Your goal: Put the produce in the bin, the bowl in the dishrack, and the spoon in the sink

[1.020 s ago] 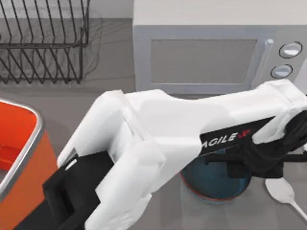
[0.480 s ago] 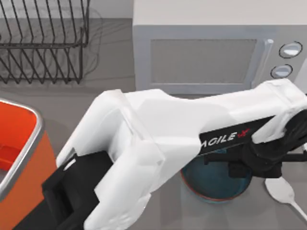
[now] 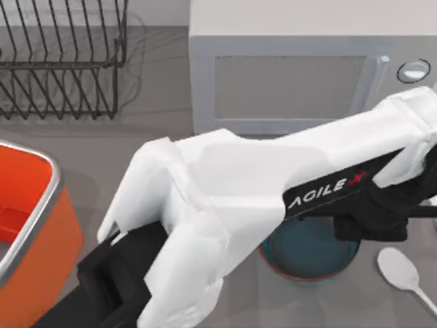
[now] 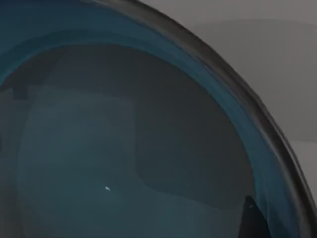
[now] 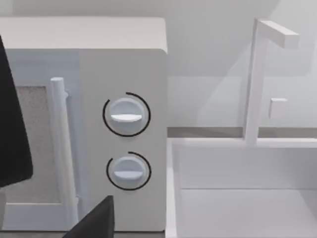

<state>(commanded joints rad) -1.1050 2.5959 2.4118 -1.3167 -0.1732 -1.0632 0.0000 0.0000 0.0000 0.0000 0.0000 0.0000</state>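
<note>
One left claw [image 3: 372, 225] over bowl [image 3: 307, 253], spoon [image 3: 401, 270] beside

Even, soft light fills the scene, the white arm [image 3: 232, 198] casting a faint shadow on the grey surface [image 3: 136, 147], while the round blue-teal bowl's [image 4: 124, 148] shaded interior looks dim and blurred.

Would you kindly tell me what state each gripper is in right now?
Left gripper: over the bowl; cannot be told.
Right gripper: cannot be told.
</note>
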